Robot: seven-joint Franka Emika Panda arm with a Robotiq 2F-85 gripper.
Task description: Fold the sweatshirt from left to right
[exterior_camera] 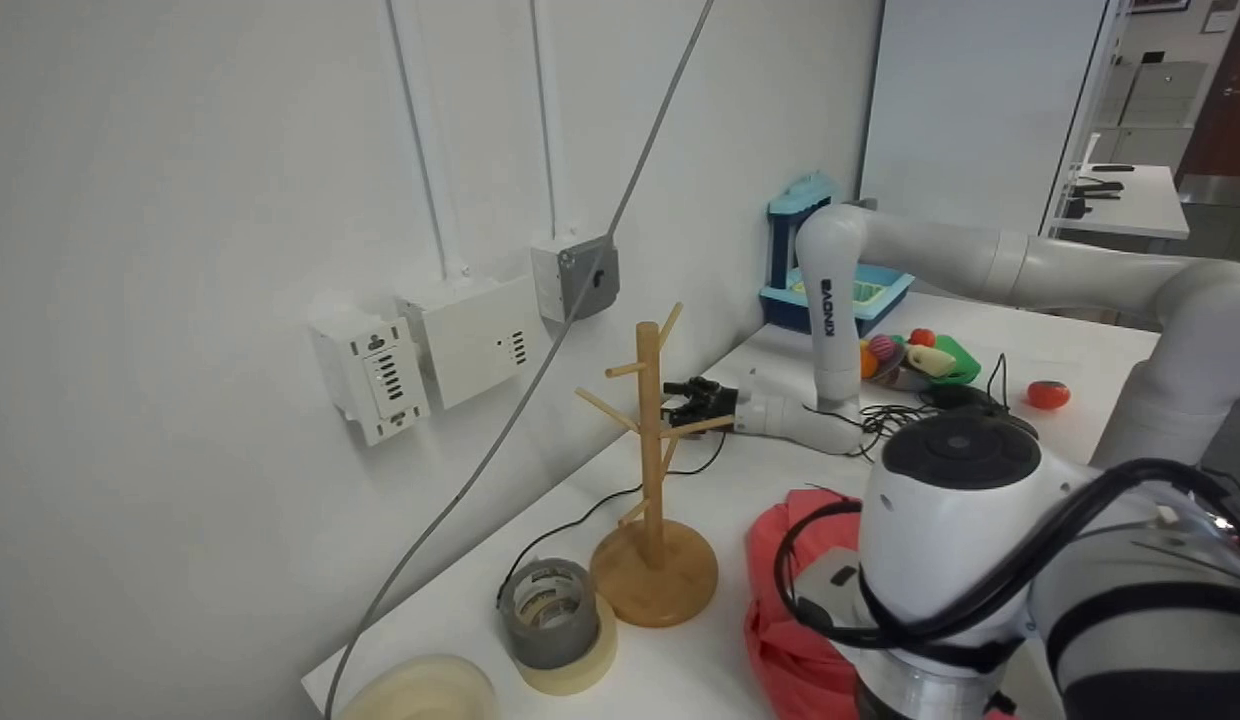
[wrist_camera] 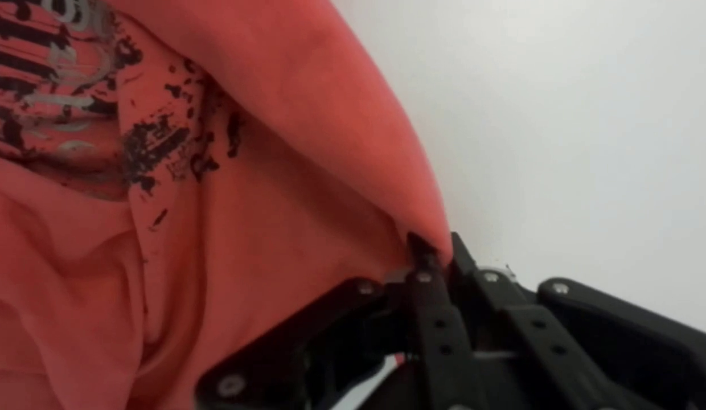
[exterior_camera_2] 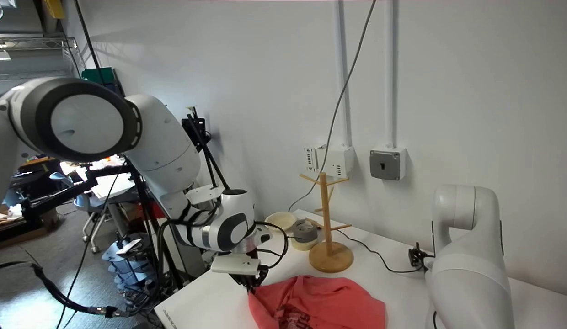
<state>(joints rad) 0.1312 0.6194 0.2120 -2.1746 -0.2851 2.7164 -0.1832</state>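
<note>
In an exterior view, we see the sweatshirt (exterior_camera_2: 343,299) lying on the smooth white table (exterior_camera_2: 215,299). It is of soft, coral-red cloth, with a rumpled surface and rounded folds; in the wrist view, the dark and greyish print (wrist_camera: 151,145) is broken by the creases. The black gripper (wrist_camera: 439,247) is at the side of the garment closest to the table edge which runs out from the wall (exterior_camera_2: 448,114). Its jaws are narrow, and between them we see a pinched part of the cloth. Nearer to the edge along the wall stands a mug tree (exterior_camera_2: 326,214) of wood, with thin pegs and a round, flat base. Beside it, toward the corner at the wall, a grey tape roll (exterior_camera: 552,648) sits upon a cream tape roll (exterior_camera: 580,677), and near this corner is a pale, round bowl (exterior_camera: 465,675).
</note>
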